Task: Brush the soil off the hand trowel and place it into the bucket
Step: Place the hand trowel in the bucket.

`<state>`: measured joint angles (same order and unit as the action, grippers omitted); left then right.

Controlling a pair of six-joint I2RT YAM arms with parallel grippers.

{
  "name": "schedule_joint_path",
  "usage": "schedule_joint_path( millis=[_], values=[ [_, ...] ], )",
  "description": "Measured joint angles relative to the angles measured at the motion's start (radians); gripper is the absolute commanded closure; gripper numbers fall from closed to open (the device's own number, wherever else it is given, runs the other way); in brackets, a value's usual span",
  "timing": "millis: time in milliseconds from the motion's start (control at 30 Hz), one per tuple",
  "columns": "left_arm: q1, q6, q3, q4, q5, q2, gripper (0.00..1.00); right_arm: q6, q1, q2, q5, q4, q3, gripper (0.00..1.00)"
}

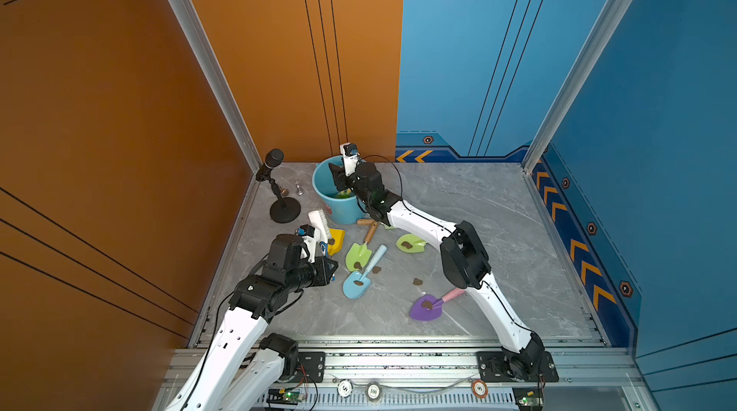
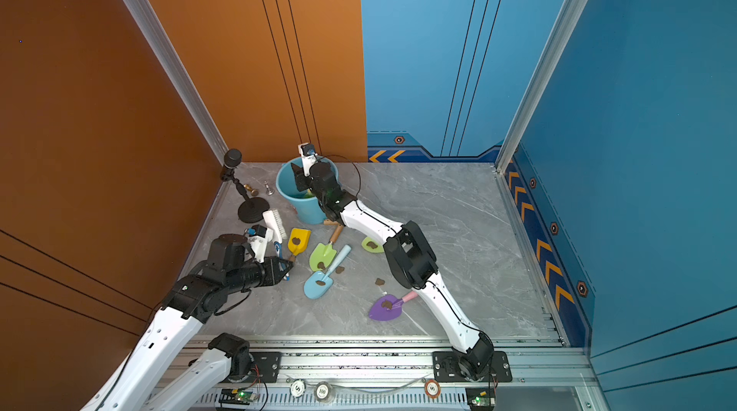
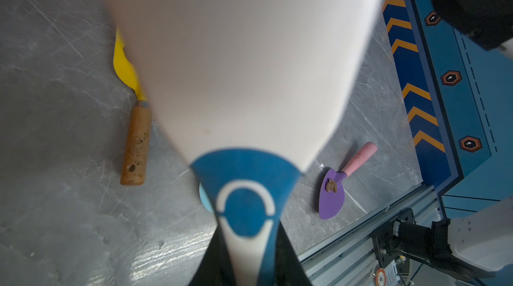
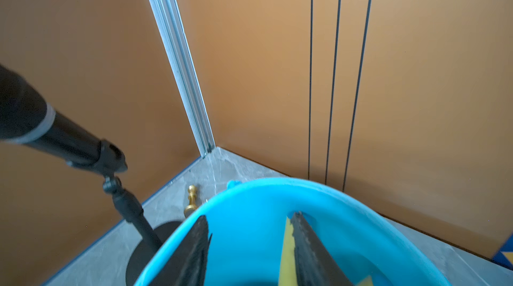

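Observation:
The light-blue bucket (image 1: 334, 209) (image 2: 307, 211) (image 4: 277, 187) stands at the back left of the table. My right gripper (image 1: 337, 178) (image 2: 298, 178) (image 4: 249, 219) hangs in its mouth, open; a yellow-green trowel part (image 4: 287, 248) (image 1: 343, 194) lies inside by one finger. My left gripper (image 1: 329, 265) (image 2: 284, 267) (image 3: 248, 256) is shut on the blue handle of a white brush (image 1: 319, 223) (image 2: 275, 223) (image 3: 244, 62), held upright. On the table lie a yellow (image 1: 335, 240), a green (image 1: 358, 255), a light-blue (image 1: 356, 284) and a purple trowel (image 1: 426, 307) (image 3: 331, 201), each with soil (image 1: 427, 304) on it.
A black microphone stand (image 1: 284, 209) (image 4: 122, 201) and two small chess pieces (image 1: 299, 188) are left of the bucket. A green blade (image 1: 410, 243) lies under my right arm. Loose soil lumps (image 1: 417, 281) sit mid-table. The metal rail (image 1: 399, 361) runs along the front.

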<state>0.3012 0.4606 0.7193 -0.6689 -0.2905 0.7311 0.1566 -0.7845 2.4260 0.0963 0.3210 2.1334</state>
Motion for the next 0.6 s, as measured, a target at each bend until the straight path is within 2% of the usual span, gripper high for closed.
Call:
schedule_joint_path(
  millis=[33,200,433,600],
  values=[
    [0.0,-0.001,0.003,0.0,0.0,0.0,1.0,0.007,0.0,-0.04,-0.007,-0.01,-0.045,0.0],
    [0.0,-0.02,0.027,0.002,0.012,0.005,1.0,0.058,0.0,-0.327,-0.067,-0.063,-0.311,0.0],
    [-0.022,-0.053,0.074,0.008,0.04,0.055,1.0,0.212,-0.01,-0.848,-0.105,-0.09,-0.76,0.01],
    [-0.045,-0.066,0.106,0.012,0.051,0.089,1.0,0.364,-0.095,-1.079,-0.104,-0.163,-1.034,0.01]
  ],
)
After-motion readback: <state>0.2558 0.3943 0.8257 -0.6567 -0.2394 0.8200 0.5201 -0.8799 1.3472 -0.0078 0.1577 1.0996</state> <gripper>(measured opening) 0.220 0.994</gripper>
